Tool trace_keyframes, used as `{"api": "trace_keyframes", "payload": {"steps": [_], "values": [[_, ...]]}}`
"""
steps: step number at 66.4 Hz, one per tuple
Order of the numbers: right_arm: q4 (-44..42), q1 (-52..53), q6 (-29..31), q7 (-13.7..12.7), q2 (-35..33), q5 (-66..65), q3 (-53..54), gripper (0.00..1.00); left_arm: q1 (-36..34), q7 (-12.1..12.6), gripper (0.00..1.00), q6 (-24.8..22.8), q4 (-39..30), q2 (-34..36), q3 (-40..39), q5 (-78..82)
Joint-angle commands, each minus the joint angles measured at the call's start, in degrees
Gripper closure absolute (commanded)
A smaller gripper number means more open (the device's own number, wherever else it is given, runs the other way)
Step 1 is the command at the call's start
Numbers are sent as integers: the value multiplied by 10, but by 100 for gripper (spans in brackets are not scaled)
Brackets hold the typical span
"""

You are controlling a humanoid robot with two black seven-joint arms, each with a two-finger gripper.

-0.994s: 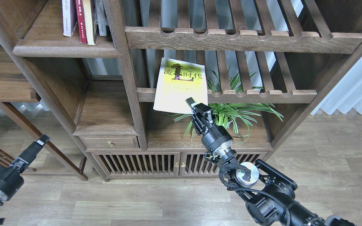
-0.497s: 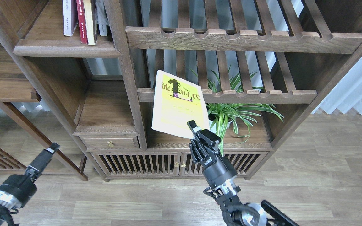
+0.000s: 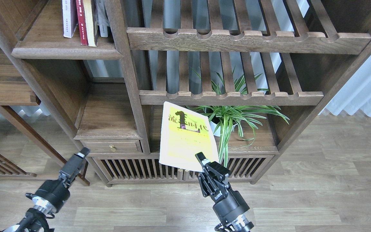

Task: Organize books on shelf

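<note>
While in transit away from shelf (image 3: 66, 51):
Right gripper (image 3: 204, 165): pinching yellow-green book (image 3: 185, 138) at lower corner, cover facing up.
Left gripper (image 3: 76, 161): idle; jaw state cannot be told.

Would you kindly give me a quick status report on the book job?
Right claw shut on yellow-green book, held in front of the cabinet. Left claw low, holding nothing, state unclear. Other books upright on upper shelf. Spider plant close beside.

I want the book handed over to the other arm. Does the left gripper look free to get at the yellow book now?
Probably yes. The left gripper is empty and nothing stands between it and the yellow book, which the right gripper holds by its lower corner, leaving the left edge clear.
</note>
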Motion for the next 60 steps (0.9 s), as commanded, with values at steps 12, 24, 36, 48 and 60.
{"api": "trace_keyframes", "payload": {"steps": [12,24,36,48,60], "values": [[-2,-24,0,-8,6,-34,-20,94,1,-2,0,0,0,-5,44,-78],[-4,-25,0,-11,11,-38,-32,94,-3,2,0,0,-41,5,111,-234],[-6,-25,0,-23,17,-44,-32,94,-12,2,0,0,-77,85,204,-359],[-21,-19,0,-38,17,-47,-32,94,-48,-1,0,0,-108,127,248,-445],[-25,-17,0,-89,14,-47,-43,94,-78,0,1,0,-112,167,301,-474]]}}
